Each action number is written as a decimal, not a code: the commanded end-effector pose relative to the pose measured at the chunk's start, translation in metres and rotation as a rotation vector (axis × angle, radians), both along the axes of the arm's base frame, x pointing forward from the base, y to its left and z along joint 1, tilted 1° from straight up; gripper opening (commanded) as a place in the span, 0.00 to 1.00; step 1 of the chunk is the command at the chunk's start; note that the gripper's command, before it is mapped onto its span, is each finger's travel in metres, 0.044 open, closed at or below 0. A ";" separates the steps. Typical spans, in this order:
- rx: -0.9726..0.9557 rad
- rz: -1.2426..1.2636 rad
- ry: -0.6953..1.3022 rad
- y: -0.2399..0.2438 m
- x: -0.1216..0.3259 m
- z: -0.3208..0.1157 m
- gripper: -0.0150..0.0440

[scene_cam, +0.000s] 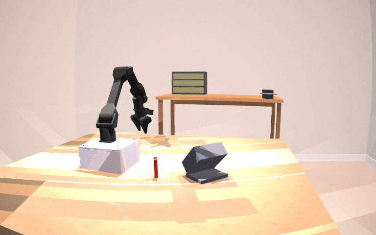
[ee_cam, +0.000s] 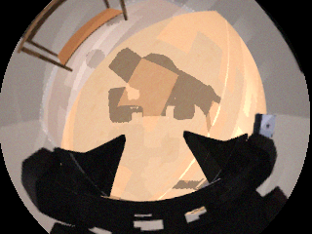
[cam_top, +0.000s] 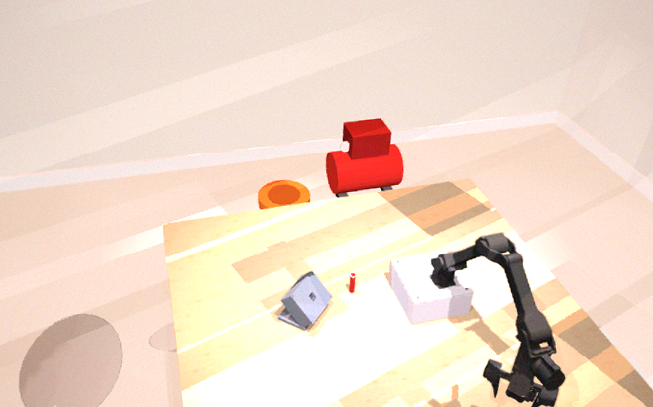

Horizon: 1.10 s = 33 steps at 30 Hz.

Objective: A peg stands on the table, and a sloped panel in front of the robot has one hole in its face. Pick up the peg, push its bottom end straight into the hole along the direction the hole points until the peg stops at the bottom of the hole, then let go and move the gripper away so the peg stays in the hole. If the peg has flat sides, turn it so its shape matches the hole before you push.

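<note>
A red peg [cam_top: 351, 284] [scene_cam: 155, 168] with a whitish band near its top stands upright on the table, between the white robot base and the sloped panel. The blue-grey sloped panel [cam_top: 306, 309] [scene_cam: 212, 155] [ee_cam: 263, 131] stands on a flat foot. Its face has one small dark hole [cam_top: 311, 296], turned towards the robot's side; the exterior camera sees the panel from behind. My gripper [cam_top: 515, 403] [scene_cam: 142, 131] [ee_cam: 155, 136] is open and empty. It hangs above the table, fingers down, to one side of the base and well away from peg and panel. The peg does not show in the wrist view.
The white base box [cam_top: 434, 302] [scene_cam: 104, 159] carries the arm and stands beside the peg. The wooden table [cam_top: 235, 402] [scene_cam: 132, 210] bears everything. Beyond it are a red tank [cam_top: 366, 168], an orange round object [cam_top: 283, 195] and a second table [scene_cam: 230, 97] with a drawer unit [scene_cam: 188, 82].
</note>
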State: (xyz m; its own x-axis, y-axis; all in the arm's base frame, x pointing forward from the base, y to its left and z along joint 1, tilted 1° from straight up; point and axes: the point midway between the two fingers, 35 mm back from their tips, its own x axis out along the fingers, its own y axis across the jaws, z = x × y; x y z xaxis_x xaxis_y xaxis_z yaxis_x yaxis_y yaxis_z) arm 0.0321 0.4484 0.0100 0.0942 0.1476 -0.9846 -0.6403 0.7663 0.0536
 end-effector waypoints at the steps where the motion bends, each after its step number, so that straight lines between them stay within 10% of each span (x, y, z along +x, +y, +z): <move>1: 0.001 -0.086 0.011 -0.006 0.023 0.003 1.00; 33: 0.007 -0.731 0.064 -0.085 0.174 0.011 1.00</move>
